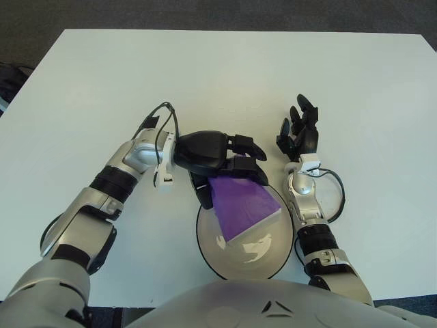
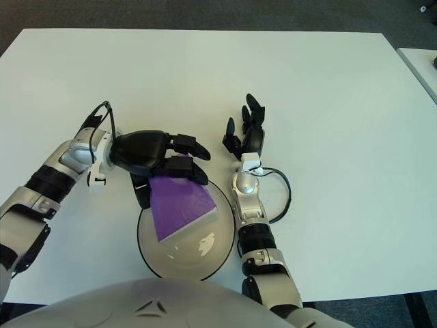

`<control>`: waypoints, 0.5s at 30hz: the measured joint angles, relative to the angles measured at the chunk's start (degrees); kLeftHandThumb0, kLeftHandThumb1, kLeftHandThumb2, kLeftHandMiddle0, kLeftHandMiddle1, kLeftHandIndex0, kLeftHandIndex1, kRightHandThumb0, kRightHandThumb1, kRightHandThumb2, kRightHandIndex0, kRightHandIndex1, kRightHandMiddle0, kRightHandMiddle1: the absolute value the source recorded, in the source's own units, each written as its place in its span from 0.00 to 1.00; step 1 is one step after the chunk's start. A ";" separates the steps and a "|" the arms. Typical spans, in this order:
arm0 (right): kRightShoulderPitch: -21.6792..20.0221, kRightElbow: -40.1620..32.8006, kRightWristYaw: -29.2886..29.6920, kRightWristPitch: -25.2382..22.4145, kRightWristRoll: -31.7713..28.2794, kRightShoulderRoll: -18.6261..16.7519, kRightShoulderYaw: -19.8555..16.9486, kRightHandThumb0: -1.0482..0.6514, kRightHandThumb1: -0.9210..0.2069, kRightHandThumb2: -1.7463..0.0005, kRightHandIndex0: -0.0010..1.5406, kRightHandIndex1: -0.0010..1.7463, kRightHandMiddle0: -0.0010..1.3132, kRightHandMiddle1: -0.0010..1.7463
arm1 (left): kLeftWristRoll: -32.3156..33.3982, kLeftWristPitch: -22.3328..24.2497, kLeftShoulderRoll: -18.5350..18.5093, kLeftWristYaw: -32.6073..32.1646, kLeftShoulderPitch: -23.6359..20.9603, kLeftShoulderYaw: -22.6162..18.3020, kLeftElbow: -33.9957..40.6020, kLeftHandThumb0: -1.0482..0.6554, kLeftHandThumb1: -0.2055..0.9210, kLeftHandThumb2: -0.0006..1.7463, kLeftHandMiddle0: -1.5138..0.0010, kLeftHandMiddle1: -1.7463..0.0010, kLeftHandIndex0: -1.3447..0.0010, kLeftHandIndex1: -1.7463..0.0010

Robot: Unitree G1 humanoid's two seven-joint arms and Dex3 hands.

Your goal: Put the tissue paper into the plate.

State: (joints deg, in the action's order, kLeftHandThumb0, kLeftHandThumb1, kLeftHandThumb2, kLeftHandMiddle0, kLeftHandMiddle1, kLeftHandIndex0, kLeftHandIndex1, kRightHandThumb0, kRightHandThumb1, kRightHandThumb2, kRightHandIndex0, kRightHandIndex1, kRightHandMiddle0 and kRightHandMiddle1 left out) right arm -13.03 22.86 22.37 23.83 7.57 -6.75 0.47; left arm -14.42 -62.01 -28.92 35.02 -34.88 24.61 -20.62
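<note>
Tissue paper (image 1: 242,202) tilted, perhaps lengthwise across plate (image 1: 205,242)

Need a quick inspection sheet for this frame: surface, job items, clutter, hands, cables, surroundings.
Surface: white table, bare apart from the items below.
Job's things: purple tissue pack lies tilted in the plate, its upper edge by the far rim; the plate sits at the table's near edge.
Clutter: nothing seen.
Hands: left hand over the plate's far rim, fingers spread above the pack's top edge; contact cannot be told. Right hand idle right of the plate, fingers open.
Cables: black cable loops at the left wrist; another loops beside the right forearm.
Surroundings: dark floor beyond the table.
</note>
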 measured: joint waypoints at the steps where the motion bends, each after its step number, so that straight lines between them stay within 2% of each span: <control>1: 0.00 0.00 0.00 -0.03 0.00 0.00 -0.01 0.19 0.00 0.58 0.20 0.00 0.00 0.37 | -0.05 0.01 0.00 -0.02 0.00 -0.05 0.00 0.18 1.00 0.46 0.82 0.76 1.00 0.52; 15: -0.45 -0.04 0.88 -1.79 -0.05 -0.10 -0.30 0.18 0.00 0.60 0.19 0.00 0.00 0.37 | -0.01 0.22 0.33 -1.14 0.64 -1.56 -0.22 0.19 1.00 0.48 0.80 0.79 1.00 0.53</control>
State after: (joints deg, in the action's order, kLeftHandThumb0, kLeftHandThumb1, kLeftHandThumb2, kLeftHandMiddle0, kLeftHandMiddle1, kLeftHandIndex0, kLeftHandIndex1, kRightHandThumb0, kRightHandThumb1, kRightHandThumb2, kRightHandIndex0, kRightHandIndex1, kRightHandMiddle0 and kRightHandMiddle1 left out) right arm -13.48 22.82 23.25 22.04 7.51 -6.85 0.17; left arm -14.43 -61.79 -28.59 33.88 -34.24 23.05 -20.84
